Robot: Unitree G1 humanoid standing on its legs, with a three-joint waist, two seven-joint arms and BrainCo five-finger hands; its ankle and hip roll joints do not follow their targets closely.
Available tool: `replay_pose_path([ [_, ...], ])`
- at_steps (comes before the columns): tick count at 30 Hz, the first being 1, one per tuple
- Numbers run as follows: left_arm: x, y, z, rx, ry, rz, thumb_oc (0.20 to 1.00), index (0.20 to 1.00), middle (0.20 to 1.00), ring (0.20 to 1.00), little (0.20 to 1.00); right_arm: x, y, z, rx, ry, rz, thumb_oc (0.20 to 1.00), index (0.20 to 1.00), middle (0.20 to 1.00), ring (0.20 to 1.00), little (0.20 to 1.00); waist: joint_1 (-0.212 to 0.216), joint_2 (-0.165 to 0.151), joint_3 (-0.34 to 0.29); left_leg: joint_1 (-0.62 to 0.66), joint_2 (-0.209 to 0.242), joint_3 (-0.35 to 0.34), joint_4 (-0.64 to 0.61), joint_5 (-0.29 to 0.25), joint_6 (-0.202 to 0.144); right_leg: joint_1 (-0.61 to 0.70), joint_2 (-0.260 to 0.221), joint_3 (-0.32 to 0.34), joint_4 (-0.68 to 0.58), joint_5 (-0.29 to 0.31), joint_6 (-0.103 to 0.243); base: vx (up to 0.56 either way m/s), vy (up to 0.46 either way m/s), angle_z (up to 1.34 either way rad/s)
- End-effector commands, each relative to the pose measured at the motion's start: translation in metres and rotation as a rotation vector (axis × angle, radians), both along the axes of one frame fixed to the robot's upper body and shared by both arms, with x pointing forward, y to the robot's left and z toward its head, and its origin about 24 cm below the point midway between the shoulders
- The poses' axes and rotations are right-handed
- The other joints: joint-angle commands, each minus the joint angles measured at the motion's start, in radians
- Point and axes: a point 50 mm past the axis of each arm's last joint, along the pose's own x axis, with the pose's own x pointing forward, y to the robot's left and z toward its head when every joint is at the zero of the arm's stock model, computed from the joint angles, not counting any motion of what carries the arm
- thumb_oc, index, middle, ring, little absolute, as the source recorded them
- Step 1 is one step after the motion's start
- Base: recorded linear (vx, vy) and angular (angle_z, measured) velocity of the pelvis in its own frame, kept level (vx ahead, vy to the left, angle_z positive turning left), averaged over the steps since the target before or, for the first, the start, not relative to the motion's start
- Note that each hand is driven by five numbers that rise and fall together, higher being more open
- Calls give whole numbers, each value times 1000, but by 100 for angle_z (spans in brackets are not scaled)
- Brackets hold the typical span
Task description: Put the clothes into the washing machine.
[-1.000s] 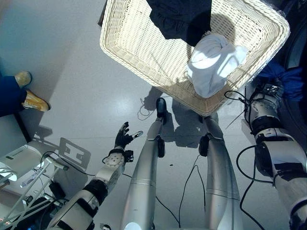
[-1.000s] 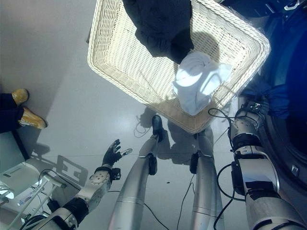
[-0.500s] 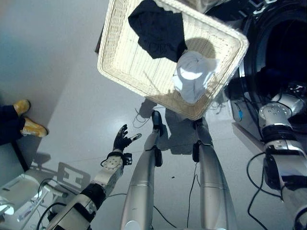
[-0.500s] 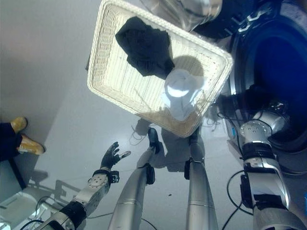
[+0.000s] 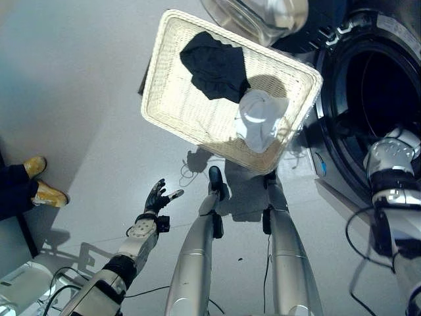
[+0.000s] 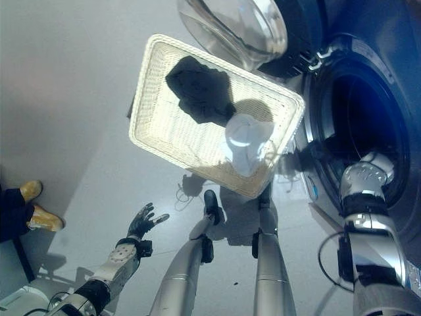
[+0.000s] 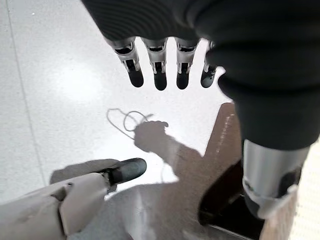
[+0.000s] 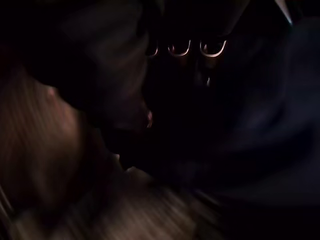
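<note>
Wicker, cream and rectangular, the basket (image 5: 172, 99) holds crumpled black cloth (image 5: 214, 64) and bunched white cloth (image 5: 258, 121). Left hand (image 5: 155, 197) splayed, empty; right hand's state unclear inside the washing machine (image 5: 378, 85).

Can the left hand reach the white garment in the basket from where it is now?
Probably not yet. The left hand hangs open over bare floor, apart from the basket; the white garment lies at the basket's far side, by the washing machine.

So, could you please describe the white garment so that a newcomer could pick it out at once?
Find the cream wicker basket beside the washing machine. Two garments lie in it: the white garment is the bunched bundle at the end nearest the machine, touching the black garment and far paler.
</note>
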Motion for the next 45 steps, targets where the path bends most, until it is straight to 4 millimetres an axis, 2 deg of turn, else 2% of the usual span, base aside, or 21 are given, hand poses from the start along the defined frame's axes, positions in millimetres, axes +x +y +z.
replay_pose_path([
  [1, -16, 27, -13, 4, 96, 84, 1000, 1000, 1000, 1000, 1000, -37, -57, 30, -144, 117, 111, 1000, 1000, 1000, 1000, 1000, -47, 10, -12, -12, -50, 25, -33, 16, -23, -32, 65, -64, 111, -105, 39, -27, -89, 9],
  [2, -16, 34, -10, 13, 90, 82, 1000, 1000, 1000, 1000, 1000, -12, -36, 23, -245, 149, 350, 1000, 1000, 1000, 1000, 1000, -39, 8, -12, -19, -47, 26, -43, 22, -22, -35, 61, -73, 97, -96, 39, -11, -66, 8],
  [3, -17, 34, -11, 14, 94, 82, 1000, 1000, 1000, 1000, 1000, -12, -36, 21, -245, 152, 352, 1000, 1000, 1000, 1000, 1000, -39, 7, -12, -11, -47, 25, -43, 16, -23, -27, 61, -73, 98, -103, 40, -1, -90, 4],
  [4, -19, 38, -12, 15, 90, 89, 1000, 1000, 1000, 1000, 1000, -4, -27, 7, -284, 167, 457, 1000, 1000, 1000, 1000, 1000, -37, 3, -12, -15, -44, 24, -47, 17, -26, -26, 57, -80, 91, -102, 42, 11, -42, 3],
  [6, -20, 39, -13, 17, 90, 90, 1000, 1000, 1000, 1000, 1000, -3, -26, 1, -290, 171, 479, 1000, 1000, 1000, 1000, 1000, -36, 0, -12, -12, -44, 23, -48, 16, -26, -22, 56, -82, 89, -102, 42, -7, -47, 5],
  [7, -21, 40, -13, 16, 80, 94, 1000, 1000, 1000, 1000, 1000, 3, -14, -20, -307, 158, 557, 1000, 1000, 1000, 1000, 1000, -33, -2, -12, -13, -44, 22, -51, 18, -26, -17, 54, -88, 84, -103, 42, -15, -47, 4],
  [8, -21, 38, -14, 13, 74, 94, 1000, 1000, 1000, 1000, 1000, 6, -8, -30, -317, 144, 574, 1000, 1000, 1000, 1000, 1000, -30, -1, -12, -14, -45, 21, -52, 18, -26, -17, 54, -89, 85, -105, 41, -21, -38, -1],
  [15, -18, 20, -14, -129, 9, 139, 1000, 1000, 1000, 1000, 1000, 19, 18, -33, -410, 78, 498, 1000, 1000, 1000, 1000, 1000, -21, 8, -12, -7, -51, 23, -69, 23, -27, -10, 53, -96, 77, -111, 41, -21, 28, -1],
  [17, -18, 17, -13, -203, -13, 176, 1000, 1000, 1000, 1000, 1000, 19, 22, -37, -451, 117, 475, 1000, 1000, 1000, 1000, 1000, -20, 11, -12, -4, -54, 22, -72, 23, -27, -7, 52, -97, 75, -111, 41, -28, 47, -1],
  [19, -19, 20, -9, -316, -76, 293, 1000, 1000, 1000, 1000, 1000, 17, 32, -45, -587, 268, 439, 1000, 1000, 1000, 1000, 1000, -19, 12, -12, 3, -59, 21, -79, 25, -24, -2, 52, -96, 69, -110, 41, -37, 70, 0],
  [21, -20, 22, -8, -328, -94, 323, 1000, 1000, 1000, 1000, 1000, 16, 35, -48, -614, 303, 435, 1000, 1000, 1000, 1000, 1000, -18, 12, -12, 4, -60, 21, -79, 25, -24, 0, 52, -96, 67, -109, 40, -33, 49, 1],
  [22, -20, 33, 2, -334, -185, 440, 1000, 1000, 1000, 1000, 1000, 15, 48, -61, -719, 427, 464, 1000, 1000, 1000, 1000, 1000, -18, 9, -12, 8, -61, 22, -78, 25, -23, 5, 51, -93, 64, -109, 39, -49, 69, -1],
  [23, -21, 39, 7, -325, -222, 489, 1000, 1000, 1000, 1000, 1000, 13, 52, -68, -778, 498, 476, 1000, 1000, 1000, 1000, 1000, -17, 6, -12, 7, -62, 22, -75, 24, -22, 4, 51, -93, 64, -108, 39, -55, 77, -3],
  [26, -22, 53, 29, -248, -367, 623, 1000, 1000, 1000, 1000, 1000, 7, 74, -89, -927, 645, 516, 1000, 1000, 1000, 1000, 1000, -21, -5, -12, 7, -61, 25, -68, 23, -20, 6, 54, -88, 68, -113, 35, -36, 53, -2],
  [29, -22, 59, 46, -165, -467, 669, 1000, 1000, 1000, 1000, 1000, 0, 85, -103, -997, 728, 544, 1000, 1000, 1000, 1000, 1000, -26, -11, -12, 5, -61, 25, -62, 22, -19, 3, 56, -82, 76, -116, 32, -23, 51, 1],
  [33, -19, 63, 82, 3, -658, 724, 1000, 1000, 1000, 1000, 1000, -12, 107, -136, -1056, 804, 669, 1000, 1000, 1000, 1000, 1000, -39, -12, -12, 12, -62, 32, -57, 22, -19, 7, 56, -69, 82, -123, 29, -14, 101, 1],
  [35, -14, 62, 102, 77, -750, 722, 1000, 1000, 1000, 1000, 1000, -16, 120, -151, -1059, 830, 740, 1000, 1000, 1000, 1000, 1000, -48, -8, -12, 19, -63, 39, -54, 19, -20, 9, 55, -61, 84, -126, 29, -1, 157, -2],
  [38, -8, 58, 119, 142, -800, 692, 1000, 1000, 1000, 1000, 1000, -18, 131, -158, -1088, 852, 778, 1000, 1000, 1000, 1000, 1000, -55, -5, -12, 25, -64, 46, -52, 17, -21, 13, 53, -56, 84, -129, 28, 6, 108, -5],
  [41, -1, 54, 129, 206, -812, 629, 1000, 1000, 1000, 1000, 1000, -19, 143, -163, -1126, 872, 799, 1000, 1000, 1000, 1000, 1000, -60, -3, -12, 29, -63, 54, -51, 16, -22, 16, 50, -53, 84, -130, 30, 12, 79, -10],
  [43, 11, 44, 139, 270, -787, 503, 1000, 1000, 1000, 1000, 1000, -21, 155, -166, -1197, 900, 828, 1000, 1000, 1000, 1000, 1000, -70, -5, -12, 33, -63, 64, -53, 15, -21, 20, 49, -49, 76, -127, 32, 11, 86, -6],
  [45, 13, 43, 141, 289, -781, 480, 1000, 1000, 1000, 1000, 1000, -22, 157, -166, -1212, 906, 832, 1000, 1000, 1000, 1000, 1000, -72, -5, -12, 33, -63, 66, -52, 15, -21, 21, 49, -48, 75, -125, 32, 8, 56, -1],
])
